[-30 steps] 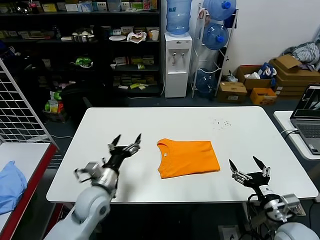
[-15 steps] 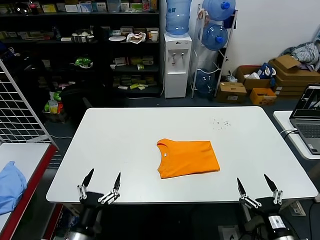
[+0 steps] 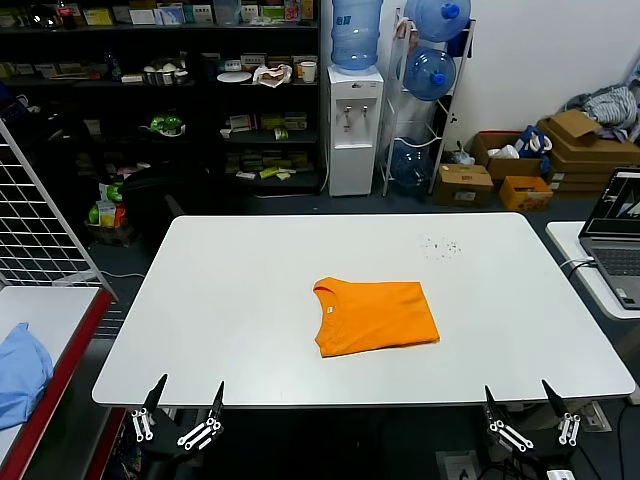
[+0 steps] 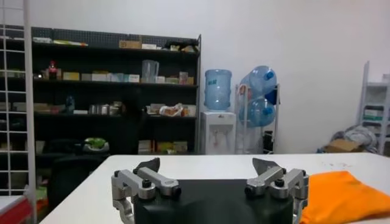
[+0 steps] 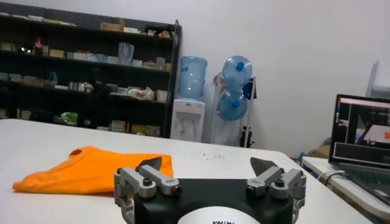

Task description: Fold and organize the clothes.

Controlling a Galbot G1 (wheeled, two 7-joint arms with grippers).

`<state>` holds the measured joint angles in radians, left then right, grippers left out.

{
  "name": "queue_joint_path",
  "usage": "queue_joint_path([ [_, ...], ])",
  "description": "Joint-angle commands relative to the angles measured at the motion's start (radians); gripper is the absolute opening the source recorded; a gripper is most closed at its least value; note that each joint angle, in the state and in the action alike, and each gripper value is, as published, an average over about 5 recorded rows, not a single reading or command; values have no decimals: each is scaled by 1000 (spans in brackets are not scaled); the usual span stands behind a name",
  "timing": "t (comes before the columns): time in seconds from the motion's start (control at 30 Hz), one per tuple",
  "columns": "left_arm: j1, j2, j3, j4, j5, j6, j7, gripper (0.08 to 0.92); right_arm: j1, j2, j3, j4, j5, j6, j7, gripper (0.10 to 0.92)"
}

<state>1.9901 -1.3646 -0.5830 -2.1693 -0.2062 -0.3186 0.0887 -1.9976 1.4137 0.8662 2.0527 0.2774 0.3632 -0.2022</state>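
The orange T-shirt (image 3: pixel 375 317) lies folded into a neat rectangle near the middle of the white table (image 3: pixel 250 300), collar to the left. It also shows in the left wrist view (image 4: pixel 341 195) and the right wrist view (image 5: pixel 88 170). My left gripper (image 3: pixel 180 412) is open and empty at the table's front edge, low left, well clear of the shirt. My right gripper (image 3: pixel 528 412) is open and empty at the front edge, low right. Both show open in their wrist views (image 4: pixel 208 163) (image 5: pixel 207 163).
A light blue cloth (image 3: pixel 20 370) lies on a side table at the far left. A laptop (image 3: pixel 618 235) sits on another table at the right. Dark shelves, a water dispenser (image 3: pixel 355 130) and cardboard boxes (image 3: pixel 560 160) stand behind the table.
Both arms have pulled back and down from beside the shirt to the table's front edge; the shirt has not moved.
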Motion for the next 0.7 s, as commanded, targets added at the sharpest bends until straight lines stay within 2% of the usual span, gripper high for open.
queue_joint_path([
  [0.03, 51, -20, -25, 2, 3, -12, 8, 921, -27, 35, 8, -49, -17, 46, -11, 921],
  [0.27, 55, -15, -28, 6, 35, 26, -15, 921, -23, 31, 5, -56, -5, 44, -10, 921],
  [0.53, 75, -6, -29, -20, 82, 181, -68, 921, -24, 19, 8, -45, 3, 14, -16, 921],
  [0.7, 81, -6, -27, -32, 55, 215, -91, 921, -24, 19, 5, -34, -3, 2, -15, 921],
])
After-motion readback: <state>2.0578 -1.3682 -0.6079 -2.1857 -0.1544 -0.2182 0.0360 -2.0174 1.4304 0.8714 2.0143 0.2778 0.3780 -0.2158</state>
